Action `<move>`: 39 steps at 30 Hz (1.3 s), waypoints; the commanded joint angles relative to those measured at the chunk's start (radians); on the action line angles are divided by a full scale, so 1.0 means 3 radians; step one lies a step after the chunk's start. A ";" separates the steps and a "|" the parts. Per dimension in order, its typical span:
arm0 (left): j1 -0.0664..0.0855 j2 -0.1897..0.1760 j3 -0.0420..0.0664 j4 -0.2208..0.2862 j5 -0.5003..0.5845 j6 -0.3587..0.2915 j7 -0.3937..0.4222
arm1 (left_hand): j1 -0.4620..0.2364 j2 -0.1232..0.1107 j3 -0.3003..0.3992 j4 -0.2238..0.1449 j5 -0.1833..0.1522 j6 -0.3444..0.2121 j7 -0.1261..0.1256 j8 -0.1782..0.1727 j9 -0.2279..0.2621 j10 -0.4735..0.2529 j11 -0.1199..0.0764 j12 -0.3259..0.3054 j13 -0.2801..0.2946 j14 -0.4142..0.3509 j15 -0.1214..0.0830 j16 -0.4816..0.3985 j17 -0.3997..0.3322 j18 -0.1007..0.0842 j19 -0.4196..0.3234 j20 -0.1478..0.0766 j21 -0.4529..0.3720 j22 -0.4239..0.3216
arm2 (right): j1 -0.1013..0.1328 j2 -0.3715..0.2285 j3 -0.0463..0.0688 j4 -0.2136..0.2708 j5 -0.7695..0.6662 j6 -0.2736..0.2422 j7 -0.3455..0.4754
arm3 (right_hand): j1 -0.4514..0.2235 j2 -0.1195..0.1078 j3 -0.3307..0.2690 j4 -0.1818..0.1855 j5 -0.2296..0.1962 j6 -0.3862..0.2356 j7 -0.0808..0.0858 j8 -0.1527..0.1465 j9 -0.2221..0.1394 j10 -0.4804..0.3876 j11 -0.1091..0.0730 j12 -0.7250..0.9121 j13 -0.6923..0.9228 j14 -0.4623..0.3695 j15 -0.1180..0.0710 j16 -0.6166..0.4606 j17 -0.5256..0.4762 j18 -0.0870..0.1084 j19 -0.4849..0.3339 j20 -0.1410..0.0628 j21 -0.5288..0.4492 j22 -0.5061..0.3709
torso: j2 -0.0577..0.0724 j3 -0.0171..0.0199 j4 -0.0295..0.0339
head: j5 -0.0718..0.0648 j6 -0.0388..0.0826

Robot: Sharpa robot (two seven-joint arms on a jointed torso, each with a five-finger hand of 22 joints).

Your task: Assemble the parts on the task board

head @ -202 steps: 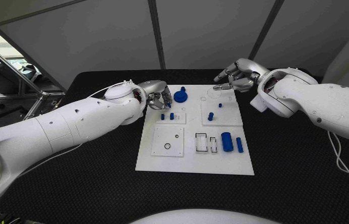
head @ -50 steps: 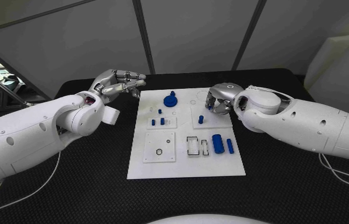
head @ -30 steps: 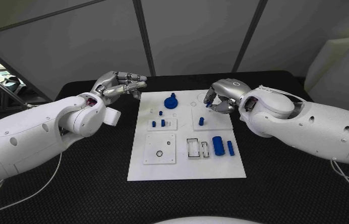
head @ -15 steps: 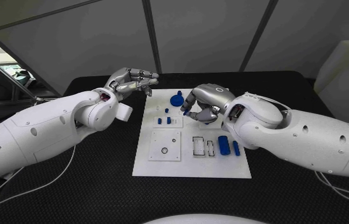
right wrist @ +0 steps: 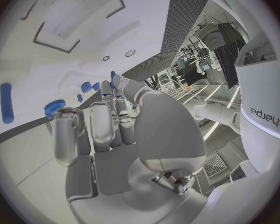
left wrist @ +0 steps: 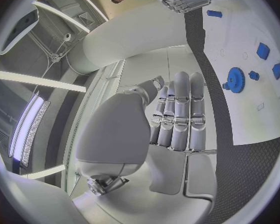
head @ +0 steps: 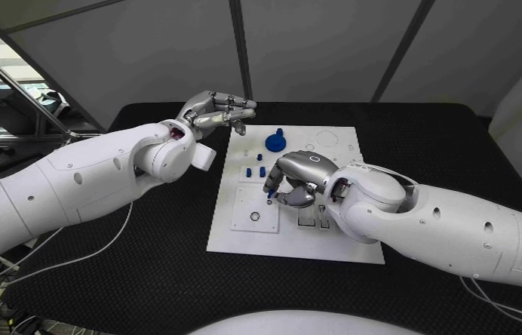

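Note:
The white task board [head: 327, 246] lies in the middle of the black table. My right hand [head: 293, 181] hovers over the board's middle and pinches a small blue peg [head: 268, 192] between thumb and finger; the right wrist view shows the same peg [right wrist: 112, 76] at the fingertips of the right hand [right wrist: 109, 129]. A blue gear [head: 275, 143] stands at the board's far end, with two short blue pegs [head: 255, 172] upright nearer. My left hand [head: 219, 112] is raised beside the board's far left corner. Its fingers [left wrist: 180, 109] are stretched out straight, holding nothing.
A square inset plate with a small black ring [head: 253, 216] sits just below the held peg. The gear [left wrist: 235, 79] and several blue parts [left wrist: 262, 51] show on the board in the left wrist view. A blue cylinder [right wrist: 6, 102] lies on the board. Black table surrounds the board.
My right hand has carried the blue peg from the board's far part toward its near left, over the inset plate. The left hand stays raised with its fingers straight. The camera has shifted.

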 commanded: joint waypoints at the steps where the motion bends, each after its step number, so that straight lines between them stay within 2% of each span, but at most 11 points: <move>1: 0.0005 0.0010 0.0002 0.0000 0.0020 0.0043 0.0019 | -0.0004 0.0038 -0.0018 -0.0003 0.0011 -0.0008 0.0013 -0.0021 0.0003 -0.0020 0.0005 0.0014 0.0005 -0.0020 0.0012 -0.0017 -0.0004 -0.0016 0.0010 0.0014 -0.0014 -0.0005 | -0.0002 0.0034 -0.0005 -0.0031 -0.0069 0.0170 0.0006 | -0.0035 -0.0006 0.0021 -0.0006 0.0018 0.0010 0.0012 -0.0008 0.0006 0.0013 0.0010 -0.0007 0.0001 0.0078 -0.0013 0.0015 0.0001 -0.0039 0.0165 -0.0013 0.0010 0.0552 | 0.0001 0.0005 0.0003 | 0.0024 -0.0020; 10: 0.0005 0.0022 0.0002 -0.0004 0.0020 0.0041 0.0010 | -0.0006 0.0039 -0.0019 -0.0002 0.0010 -0.0010 0.0013 -0.0022 0.0003 -0.0021 0.0005 0.0014 0.0006 -0.0021 0.0013 -0.0020 -0.0005 -0.0016 0.0010 0.0014 -0.0016 -0.0006 | -0.0012 0.0107 -0.0015 -0.0133 -0.0112 0.0239 -0.0034 | -0.0043 -0.0005 0.0028 -0.0005 0.0017 0.0007 0.0014 -0.0009 0.0005 0.0009 0.0012 -0.0008 -0.0002 0.0077 -0.0012 0.0016 0.0000 -0.0039 0.0165 -0.0013 0.0011 0.0552 | 0.0002 0.0004 0.0001 | 0.0062 -0.0044; 24: 0.0005 0.0029 0.0002 -0.0004 0.0020 0.0042 -0.0010 | -0.0007 0.0039 -0.0021 -0.0002 0.0009 -0.0013 0.0014 -0.0025 0.0003 -0.0024 0.0006 0.0013 0.0007 -0.0022 0.0013 -0.0024 -0.0006 -0.0017 0.0009 0.0015 -0.0019 -0.0008 | -0.0020 0.0164 -0.0027 -0.0193 -0.0191 0.0236 -0.0080 | -0.0062 -0.0006 0.0038 0.0001 0.0015 0.0005 0.0016 -0.0010 0.0005 0.0005 0.0015 -0.0007 -0.0005 0.0078 -0.0010 0.0022 0.0005 -0.0041 0.0168 -0.0011 0.0017 0.0560 | 0.0001 0.0001 0.0001 | 0.0069 -0.0064; 30: 0.0005 0.0024 0.0002 -0.0002 0.0020 0.0053 -0.0015 | -0.0008 0.0041 -0.0022 -0.0003 0.0009 -0.0020 0.0016 -0.0029 0.0002 -0.0029 0.0008 0.0012 0.0009 -0.0023 0.0015 -0.0031 -0.0009 -0.0017 0.0007 0.0016 -0.0025 -0.0011 | -0.0025 0.0188 -0.0029 -0.0213 -0.0219 0.0224 -0.0117 | -0.0068 -0.0007 0.0040 0.0003 0.0013 0.0005 0.0016 -0.0010 0.0005 0.0004 0.0015 -0.0007 -0.0006 0.0078 -0.0009 0.0023 0.0005 -0.0041 0.0168 -0.0011 0.0016 0.0560 | 0.0000 0.0003 -0.0002 | 0.0082 -0.0068; 38: 0.0005 0.0021 0.0002 -0.0001 0.0020 0.0067 -0.0023 | -0.0008 0.0041 -0.0022 -0.0003 0.0009 -0.0020 0.0016 -0.0029 0.0002 -0.0029 0.0008 0.0012 0.0009 -0.0023 0.0015 -0.0031 -0.0009 -0.0017 0.0007 0.0016 -0.0025 -0.0011 | -0.0026 0.0215 -0.0035 -0.0233 -0.0266 0.0306 -0.0166 | -0.0072 -0.0007 0.0042 0.0005 0.0013 0.0005 0.0016 -0.0009 0.0005 0.0005 0.0015 -0.0006 -0.0007 0.0078 -0.0009 0.0023 0.0003 -0.0043 0.0171 -0.0010 0.0021 0.0565 | 0.0001 0.0002 0.0000 | 0.0091 -0.0076; 39: 0.0005 0.0022 0.0002 -0.0002 0.0020 0.0069 -0.0024 | -0.0009 0.0041 -0.0023 -0.0003 0.0009 -0.0020 0.0017 -0.0030 0.0002 -0.0030 0.0008 0.0012 0.0009 -0.0023 0.0015 -0.0031 -0.0009 -0.0017 0.0007 0.0017 -0.0026 -0.0011 | -0.0026 0.0218 -0.0049 -0.0231 -0.0270 0.0347 -0.0180 | -0.0073 -0.0008 0.0042 0.0005 0.0013 0.0005 0.0016 -0.0009 0.0005 0.0005 0.0015 -0.0006 -0.0007 0.0077 -0.0009 0.0022 0.0001 -0.0042 0.0171 -0.0010 0.0020 0.0564 | 0.0001 0.0002 0.0000 | 0.0091 -0.0076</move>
